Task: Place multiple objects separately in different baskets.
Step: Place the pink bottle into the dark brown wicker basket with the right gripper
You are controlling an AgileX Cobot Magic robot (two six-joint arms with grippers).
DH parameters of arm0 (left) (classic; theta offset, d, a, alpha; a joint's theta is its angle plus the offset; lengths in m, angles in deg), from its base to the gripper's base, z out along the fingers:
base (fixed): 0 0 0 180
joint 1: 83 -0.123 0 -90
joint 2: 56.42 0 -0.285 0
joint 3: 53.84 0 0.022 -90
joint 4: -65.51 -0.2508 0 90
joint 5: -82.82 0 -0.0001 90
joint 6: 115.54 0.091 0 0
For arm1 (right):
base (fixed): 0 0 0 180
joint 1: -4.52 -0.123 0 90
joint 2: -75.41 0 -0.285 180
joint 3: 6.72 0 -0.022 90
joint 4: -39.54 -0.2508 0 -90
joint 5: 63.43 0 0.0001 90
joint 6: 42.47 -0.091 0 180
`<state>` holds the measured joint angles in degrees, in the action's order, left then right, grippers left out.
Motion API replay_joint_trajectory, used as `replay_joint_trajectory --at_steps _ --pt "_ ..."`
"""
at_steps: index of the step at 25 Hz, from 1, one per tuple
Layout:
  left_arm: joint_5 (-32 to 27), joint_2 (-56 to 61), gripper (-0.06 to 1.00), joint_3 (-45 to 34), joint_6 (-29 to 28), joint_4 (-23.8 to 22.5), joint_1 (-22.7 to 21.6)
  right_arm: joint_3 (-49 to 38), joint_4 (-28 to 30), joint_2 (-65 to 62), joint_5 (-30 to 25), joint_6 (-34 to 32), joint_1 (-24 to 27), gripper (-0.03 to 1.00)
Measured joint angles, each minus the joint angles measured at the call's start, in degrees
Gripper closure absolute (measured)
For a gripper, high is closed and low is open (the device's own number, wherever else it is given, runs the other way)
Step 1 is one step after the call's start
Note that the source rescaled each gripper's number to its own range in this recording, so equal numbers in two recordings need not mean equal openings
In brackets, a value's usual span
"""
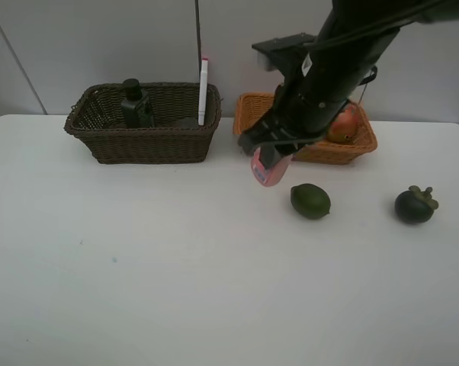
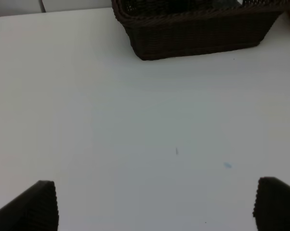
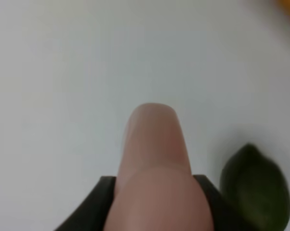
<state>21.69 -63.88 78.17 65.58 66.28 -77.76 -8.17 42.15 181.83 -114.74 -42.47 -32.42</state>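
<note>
My right gripper [image 1: 269,162] is shut on the pink bottle [image 1: 267,171], which hangs well above the table in front of the light tan-orange basket [image 1: 321,149]. Close up, the pink bottle [image 3: 154,163] sticks out between the dark fingers [image 3: 205,185]. The green lime [image 1: 310,201] lies on the table just right of it, and the dark mangosteen [image 1: 415,205] farther right. The apple [image 1: 344,124] lies in the tan basket. The dark brown basket [image 1: 146,126] holds the dark green pump bottle [image 1: 136,104] and the white pink-capped marker [image 1: 203,91]. My left gripper [image 2: 154,204] is open over bare table.
The white table [image 1: 176,274] stretches wide in front of both baskets. The dark brown basket [image 2: 198,29] stands at the far side of the left wrist view. A grey wall rises right behind the baskets.
</note>
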Motion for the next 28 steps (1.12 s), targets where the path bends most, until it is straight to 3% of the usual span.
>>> replay_joint_trajectory --at_steps 14,17,23,25,28 --pt "0.0 0.0 -0.06 0.0 0.0 0.0 0.0 52.7 1.9 33.3 0.1 0.0 0.0 0.73" --pt "0.0 0.0 -0.06 0.0 0.0 0.0 0.0 58.7 1.9 39.5 2.0 0.0 0.0 0.73" --pt "0.0 0.0 -0.06 0.0 0.0 0.0 0.0 59.6 2.0 45.4 3.6 -2.0 0.7 0.73" --pt "0.0 0.0 -0.06 0.0 0.0 0.0 0.0 59.6 2.2 45.6 4.1 -3.5 1.0 0.60" --pt "0.0 0.0 -0.06 0.0 0.0 0.0 0.0 60.0 2.6 45.3 5.4 -5.2 1.2 0.16"
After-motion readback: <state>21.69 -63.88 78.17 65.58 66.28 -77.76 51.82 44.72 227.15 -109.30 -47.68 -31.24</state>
